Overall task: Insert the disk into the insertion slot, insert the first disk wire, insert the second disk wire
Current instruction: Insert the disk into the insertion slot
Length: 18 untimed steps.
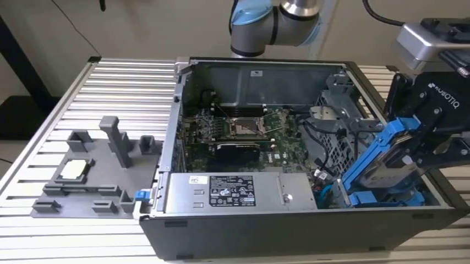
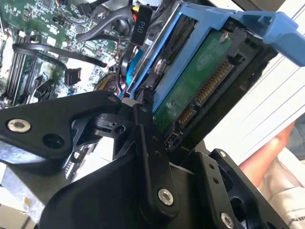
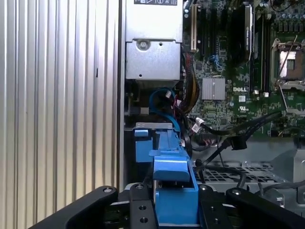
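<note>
My gripper is shut on the disk, a drive in a bright blue carrier. I hold it steeply tilted over the open computer case's corner on the exterior view's right. Its lower end dips into the case by the insertion slot, a grey metal bay edge with another blue piece behind it. In the second wrist view the disk shows its green board and connector pins between my black fingers. In the first wrist view the blue carrier rises from my gripper. Loose black wires with plugs lie over the motherboard.
A grey power supply sits along the case's front, with a perforated grey cage behind the disk. A grey fixture with upright holders stands on the slatted table at the exterior view's left. A person's arm shows beside the case.
</note>
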Each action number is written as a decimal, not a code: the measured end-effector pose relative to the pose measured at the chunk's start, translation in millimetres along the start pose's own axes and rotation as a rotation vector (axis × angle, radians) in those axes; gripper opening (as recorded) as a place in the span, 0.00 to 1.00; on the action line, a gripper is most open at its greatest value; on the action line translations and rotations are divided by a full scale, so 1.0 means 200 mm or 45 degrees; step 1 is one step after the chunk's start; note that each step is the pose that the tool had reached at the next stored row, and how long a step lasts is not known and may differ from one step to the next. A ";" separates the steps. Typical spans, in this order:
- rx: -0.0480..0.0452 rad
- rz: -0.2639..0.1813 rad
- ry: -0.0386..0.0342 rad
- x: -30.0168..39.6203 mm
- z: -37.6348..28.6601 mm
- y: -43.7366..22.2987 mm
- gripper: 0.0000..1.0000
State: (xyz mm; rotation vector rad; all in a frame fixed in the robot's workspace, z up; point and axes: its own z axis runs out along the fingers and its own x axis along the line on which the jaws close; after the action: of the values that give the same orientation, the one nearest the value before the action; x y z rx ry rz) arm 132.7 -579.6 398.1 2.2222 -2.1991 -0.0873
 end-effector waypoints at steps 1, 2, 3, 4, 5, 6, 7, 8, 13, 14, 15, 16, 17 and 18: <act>0.000 -0.002 0.0002 0.000 0.009 -0.002 0.33; 0.000 -0.003 0.0003 0.001 0.018 -0.004 0.33; 0.000 -0.004 0.0002 0.001 0.027 -0.006 0.33; 0.000 -0.005 0.0004 0.001 0.036 -0.007 0.33; 0.000 -0.006 0.0005 0.001 0.045 -0.008 0.33; 0.000 -0.007 0.0005 0.002 0.054 -0.009 0.33; 0.000 -0.008 0.0005 0.002 0.064 -0.010 0.33; 0.000 -0.009 0.0005 0.002 0.073 -0.010 0.33; 0.000 -0.011 0.0006 0.003 0.099 -0.012 0.33; 0.000 -0.011 0.0005 0.003 0.099 -0.012 0.33; 0.000 -0.011 0.0003 0.003 0.099 -0.012 0.33; 0.000 -0.011 0.0002 0.003 0.099 -0.012 0.33; 0.000 -0.011 0.0000 0.003 0.099 -0.012 0.33; 0.000 -0.011 -0.0004 0.003 0.099 -0.012 0.33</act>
State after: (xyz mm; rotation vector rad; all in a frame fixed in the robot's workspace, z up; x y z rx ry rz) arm 134.2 -579.5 378.1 2.2323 -2.1897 -0.0875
